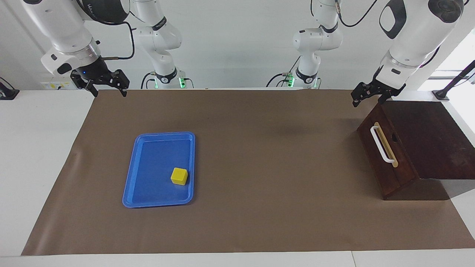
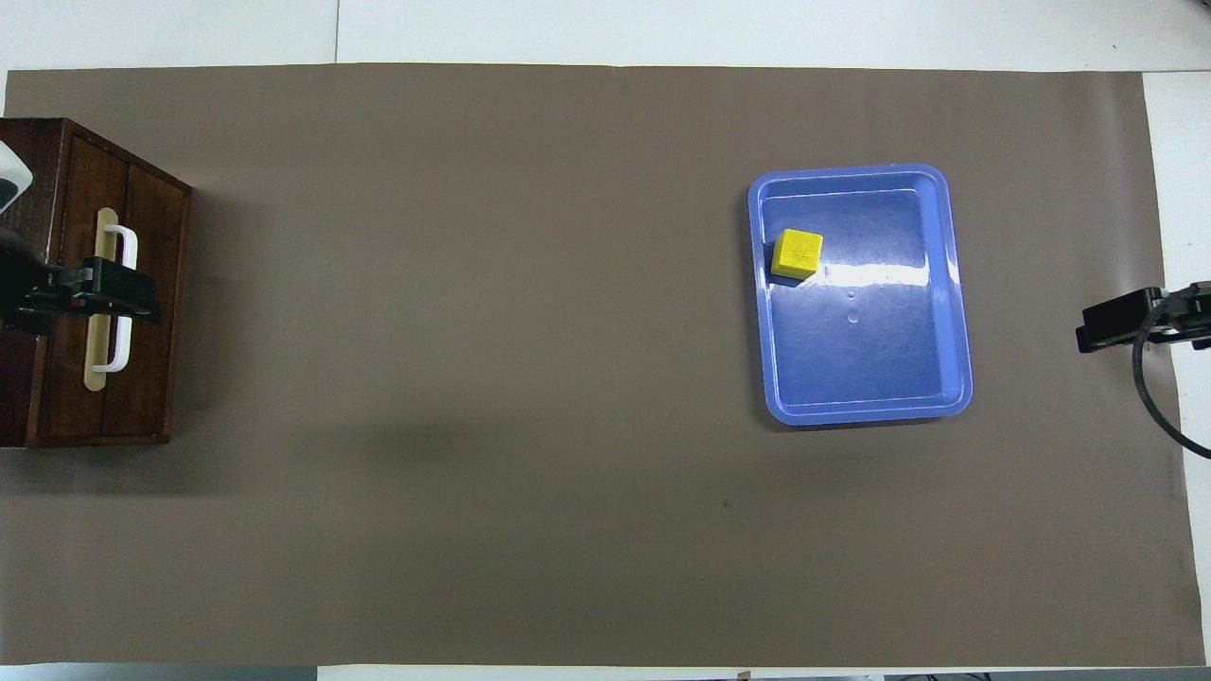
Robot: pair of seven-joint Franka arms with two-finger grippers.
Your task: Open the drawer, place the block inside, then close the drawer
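Nothing of the task had been done yet, judging by how things lay. The drawer (image 1: 382, 154) sat flush in its brown box (image 1: 430, 137), at the left arm's end of the worktop (image 1: 259, 155), with its white handle (image 1: 382, 144) untouched. The block (image 1: 179, 176) lay in the blue tray (image 1: 148, 200), toward the right arm's end.

The left gripper (image 1: 367, 97) hung in the air over the box's upper edge, above the handle and clear of it in the facing view. From overhead it covered the handle's middle, but that is only height. Its fingers looked spread, though the angle is poor and I would not swear to the gap. It held nothing.

The right gripper (image 1: 107, 89) waited with its fingers spread and empty, raised over the worktop's edge. The tray and block lay well apart from it, out toward the middle.

Left to do, by my reckoning: grip the handle, pull the drawer out, fetch the block from the tray, drop it in, push the drawer shut. The left gripper seemed placed for the first of these.
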